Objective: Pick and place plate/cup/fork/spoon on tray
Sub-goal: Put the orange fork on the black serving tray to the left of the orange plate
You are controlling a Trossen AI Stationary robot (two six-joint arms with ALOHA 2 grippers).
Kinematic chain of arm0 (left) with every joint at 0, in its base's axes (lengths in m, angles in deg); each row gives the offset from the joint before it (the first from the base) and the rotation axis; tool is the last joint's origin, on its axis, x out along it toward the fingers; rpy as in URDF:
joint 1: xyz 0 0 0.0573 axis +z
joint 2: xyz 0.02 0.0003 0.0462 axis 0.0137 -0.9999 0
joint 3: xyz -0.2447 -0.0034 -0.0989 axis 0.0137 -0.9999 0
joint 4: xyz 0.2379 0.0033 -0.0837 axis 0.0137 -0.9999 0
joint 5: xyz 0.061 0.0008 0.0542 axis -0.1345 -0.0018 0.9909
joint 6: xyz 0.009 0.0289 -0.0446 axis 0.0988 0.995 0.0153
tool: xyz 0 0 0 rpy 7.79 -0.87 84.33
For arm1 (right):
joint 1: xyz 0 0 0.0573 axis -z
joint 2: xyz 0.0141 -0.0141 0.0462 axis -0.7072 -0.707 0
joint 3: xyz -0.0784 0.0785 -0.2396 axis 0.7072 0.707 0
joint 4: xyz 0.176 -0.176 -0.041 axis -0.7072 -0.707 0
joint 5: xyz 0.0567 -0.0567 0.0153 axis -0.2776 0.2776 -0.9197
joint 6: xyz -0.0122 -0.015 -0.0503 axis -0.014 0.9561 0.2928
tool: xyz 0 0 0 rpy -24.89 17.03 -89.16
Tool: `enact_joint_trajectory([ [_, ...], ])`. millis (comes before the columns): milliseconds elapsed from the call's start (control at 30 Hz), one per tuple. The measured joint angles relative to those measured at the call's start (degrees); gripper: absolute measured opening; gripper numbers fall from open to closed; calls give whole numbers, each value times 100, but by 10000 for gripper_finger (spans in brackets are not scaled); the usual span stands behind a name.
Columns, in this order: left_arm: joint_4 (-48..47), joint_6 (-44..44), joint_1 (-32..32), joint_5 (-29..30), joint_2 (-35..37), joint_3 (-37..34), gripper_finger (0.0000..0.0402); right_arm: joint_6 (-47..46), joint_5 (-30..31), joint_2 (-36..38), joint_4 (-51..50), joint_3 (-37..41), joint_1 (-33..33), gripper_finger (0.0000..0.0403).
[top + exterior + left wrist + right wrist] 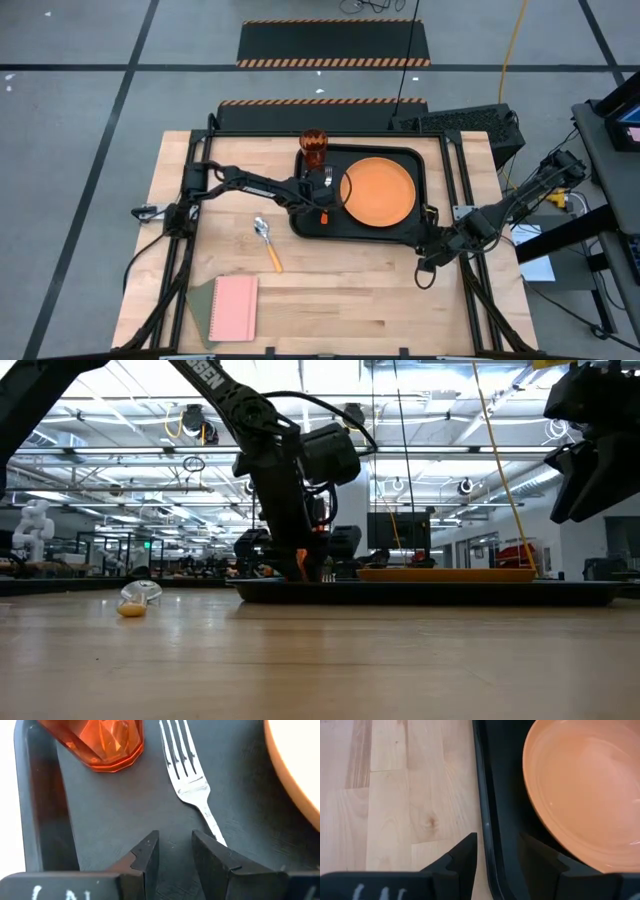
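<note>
The black tray [310,228] lies mid-table. On it are the orange plate [378,191], the amber cup [313,148] upright in its far left corner, and the fork [187,775] lying flat between them. My left gripper [172,837] is low over the tray's left part, open, with bare tray in its gap. The fork's neck runs under one finger, and its handle is mostly hidden. The spoon [266,242] lies on the wood left of the tray. My right gripper [497,840] hangs open above the tray's near right rim [487,820]. My left gripper has one finger [215,855] over the fork's neck [212,825], where the neck passes out of sight beneath it. I cannot tell whether the finger touches it. The fork lies flat on the tray, tines toward the far edge.
A pink notebook [235,308] lies on a green sheet near the table's front left corner. Bare wood spreads between the spoon [135,600], the notebook and the tray's near rim. The plate [590,790] fills the tray's right half.
</note>
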Motion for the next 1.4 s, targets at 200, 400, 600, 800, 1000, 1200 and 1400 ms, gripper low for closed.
enact_joint_trajectory([
  [200, 49, -15, -19, 2, 0, 0, 117, 110, 149, 1, 10, 0, 0, 130],
  [400, 50, -116, -17, 9, 0, 0, 117, 164, 147, 0, 7, 0, 0, 130],
  [600, 391, -8, -20, 40, -76, 7, 117, 187, 146, 0, 7, 0, 0, 130],
  [800, 637, 119, -15, 28, -197, 4, 117, 182, 144, -1, -11, 0, 0, 130],
  [1000, 583, 143, -73, -10, -164, 4, 117, 166, 142, -2, -50, 0, 2, 130],
  [1200, 479, 143, -227, -147, -34, 0, 117, 144, 133, -2, -66, 0, 2, 130],
  [1400, 273, -11, -452, -149, 55, 4, 117, 142, 129, -2, -76, 0, 0, 130],
])
